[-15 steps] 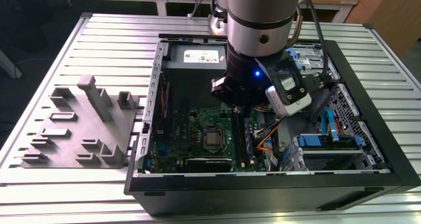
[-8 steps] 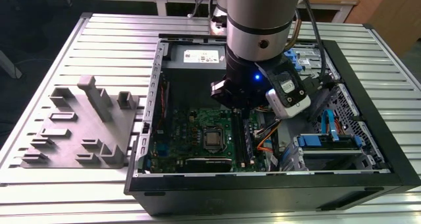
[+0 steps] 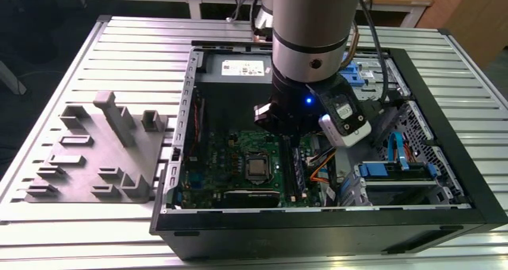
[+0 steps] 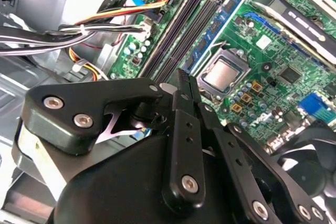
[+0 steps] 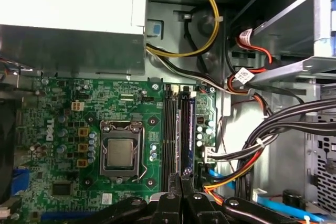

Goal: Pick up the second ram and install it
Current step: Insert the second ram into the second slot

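End effector: the end effector [image 4: 181,77] is clenched, its black fingers [image 5: 173,203] drawn tight together and pointing down at the memory slots [image 5: 169,129] inside an open computer.
Second ram: a thin dark strip [image 5: 181,129] lies along the slots, running straight out from the fingertips in both wrist views. Whether the fingers pinch it or it already sits in its slot cannot be told.
Neighbouring slot: just beside that strip runs a blue-tinged one [image 5: 189,129].
Board: the green motherboard [image 5: 63,103] lies flat, with the square metal processor socket [image 5: 122,153] near the slots on the side away from the blue strip.
Cables: black, red, orange and yellow wires [image 5: 273,129] bunch on the slots' other side (some tied with white straps).
Case: the black case [image 3: 444,222] lies on its side, open at the top, with the arm [image 3: 310,20] reaching down into it.
Tray: a grey tray of upright blocks [image 3: 80,181] sits at the exterior view's left, just short of the case.
Desk: a slatted metal desk [image 3: 119,44] carries both.
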Controlling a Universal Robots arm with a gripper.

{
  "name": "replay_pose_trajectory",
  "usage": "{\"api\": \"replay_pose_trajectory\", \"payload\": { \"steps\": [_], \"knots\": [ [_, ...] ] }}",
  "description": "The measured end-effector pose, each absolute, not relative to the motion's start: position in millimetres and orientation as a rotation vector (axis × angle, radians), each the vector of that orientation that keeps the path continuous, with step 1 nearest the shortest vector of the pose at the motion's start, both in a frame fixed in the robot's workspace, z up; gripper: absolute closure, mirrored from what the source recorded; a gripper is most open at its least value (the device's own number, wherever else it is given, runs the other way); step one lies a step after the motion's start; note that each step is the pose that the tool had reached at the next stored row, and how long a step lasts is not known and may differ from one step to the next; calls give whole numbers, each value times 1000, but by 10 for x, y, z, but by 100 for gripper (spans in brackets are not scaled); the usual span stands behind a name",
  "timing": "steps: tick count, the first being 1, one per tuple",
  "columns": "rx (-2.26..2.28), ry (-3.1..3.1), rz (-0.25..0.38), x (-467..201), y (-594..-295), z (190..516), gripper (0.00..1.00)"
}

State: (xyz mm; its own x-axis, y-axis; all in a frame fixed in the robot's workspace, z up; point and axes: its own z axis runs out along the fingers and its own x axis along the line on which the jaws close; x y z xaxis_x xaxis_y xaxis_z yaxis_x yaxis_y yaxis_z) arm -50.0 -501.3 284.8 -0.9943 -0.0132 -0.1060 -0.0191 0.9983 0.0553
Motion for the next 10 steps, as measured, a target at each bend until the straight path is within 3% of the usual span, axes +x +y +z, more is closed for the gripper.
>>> {"api": "replay_pose_trajectory", "payload": {
  "steps": [10],
  "knots": [
    [-24, 3035, 87, -500, -5013, 2690, 92]
  ]
}}
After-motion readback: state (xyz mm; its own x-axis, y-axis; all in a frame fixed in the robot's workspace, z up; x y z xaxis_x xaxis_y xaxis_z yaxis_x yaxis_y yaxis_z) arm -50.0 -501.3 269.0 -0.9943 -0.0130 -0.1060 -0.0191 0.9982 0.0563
